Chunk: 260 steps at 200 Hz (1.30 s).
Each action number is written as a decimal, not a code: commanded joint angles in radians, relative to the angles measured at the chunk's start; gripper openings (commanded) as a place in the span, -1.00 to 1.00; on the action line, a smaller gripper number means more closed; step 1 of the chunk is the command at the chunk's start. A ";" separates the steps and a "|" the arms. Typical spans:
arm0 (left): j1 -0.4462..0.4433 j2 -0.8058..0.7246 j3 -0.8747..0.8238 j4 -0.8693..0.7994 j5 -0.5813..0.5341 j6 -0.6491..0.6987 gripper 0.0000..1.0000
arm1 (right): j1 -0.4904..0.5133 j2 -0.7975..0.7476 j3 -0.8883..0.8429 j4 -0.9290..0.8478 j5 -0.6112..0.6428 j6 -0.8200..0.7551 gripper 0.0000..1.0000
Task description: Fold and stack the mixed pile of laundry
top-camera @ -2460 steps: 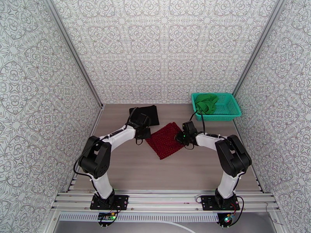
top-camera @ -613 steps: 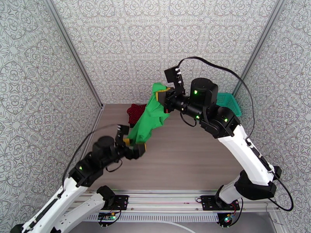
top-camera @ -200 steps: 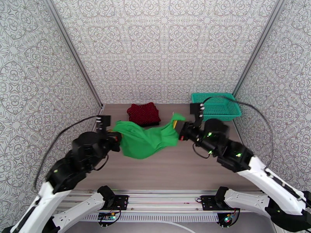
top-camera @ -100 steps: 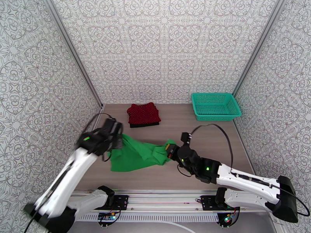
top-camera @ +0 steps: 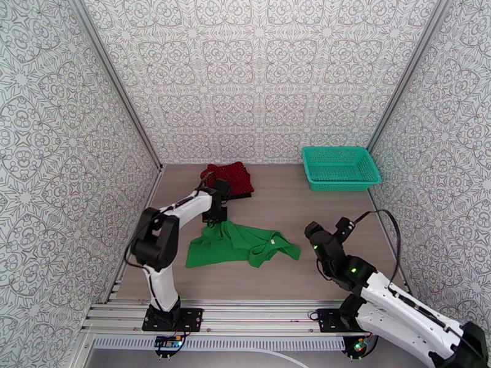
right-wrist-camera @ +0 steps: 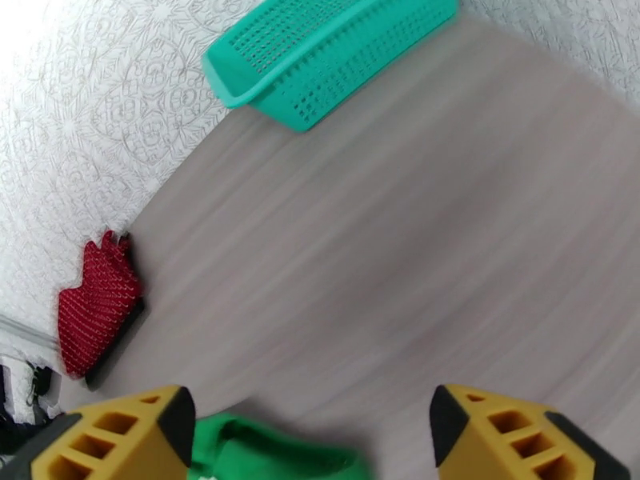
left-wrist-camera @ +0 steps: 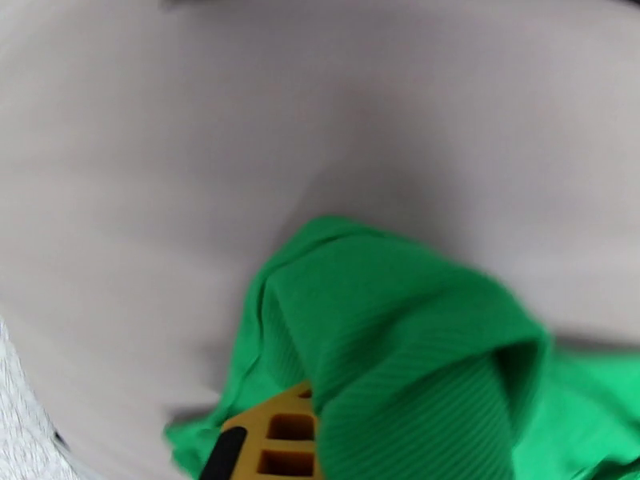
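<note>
**While the green garment is lying crumpled, your left gripper is pinching its corner**

As you are looking down from the top camera, the green garment (top-camera: pixel 242 245) is lying rumpled on the table (top-camera: pixel 319 210), in front of the left arm and near the middle. Your left gripper (top-camera: pixel 216 216) is pointing down at the far left corner of that cloth. On the left wrist camera, green cloth (left-wrist-camera: pixel 416 330) is draping over one yellow finger (left-wrist-camera: pixel 276 430). The jaws are standing narrow, closed on a fold of it.

Your right gripper (top-camera: pixel 314 231) is hovering just to the right of the green garment, apart from it. On the right wrist camera its jaws (right-wrist-camera: pixel 310 414) are standing wide, with nothing between them, and a green edge (right-wrist-camera: pixel 264 454) is showing just beyond the tips.

At the back left of the table, the red garment (top-camera: pixel 228 177) is sitting folded on top of the black garment (top-camera: pixel 242 195), which is peeking out along its near edge. The right wrist camera is catching the same pair (right-wrist-camera: pixel 96 310) at its left side. The teal basket (top-camera: pixel 341 168) is standing at the back right, well apart from all three garments.
</note>
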 commanded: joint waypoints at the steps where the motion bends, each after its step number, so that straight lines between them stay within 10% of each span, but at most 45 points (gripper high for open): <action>1: -0.026 0.009 0.063 -0.004 -0.027 0.021 -1.00 | -0.027 0.070 0.089 0.057 -0.314 -0.467 0.36; 34: -0.030 -0.023 0.033 -0.023 -0.063 0.014 -1.00 | -0.010 0.214 0.214 -0.027 -0.806 -0.879 0.28; 57: -0.030 -0.075 -0.013 -0.023 -0.078 0.008 -1.00 | 0.016 0.248 0.237 0.022 -0.939 -1.013 0.64; 83: -0.027 -0.119 -0.048 -0.017 -0.077 0.014 -1.00 | 0.137 0.335 0.299 -0.012 -0.937 -1.303 0.97; 170: -0.012 -0.171 -0.096 0.016 -0.047 0.039 -1.00 | 0.248 0.798 0.591 -0.197 -0.814 -1.840 0.91; 217: 0.007 -0.192 -0.121 0.031 -0.033 0.048 -1.00 | 0.249 0.911 0.603 -0.162 -0.819 -1.845 0.59; 260: 0.010 -0.206 -0.135 0.042 -0.027 0.048 -1.00 | 0.249 0.941 0.592 -0.062 -0.789 -1.809 -0.46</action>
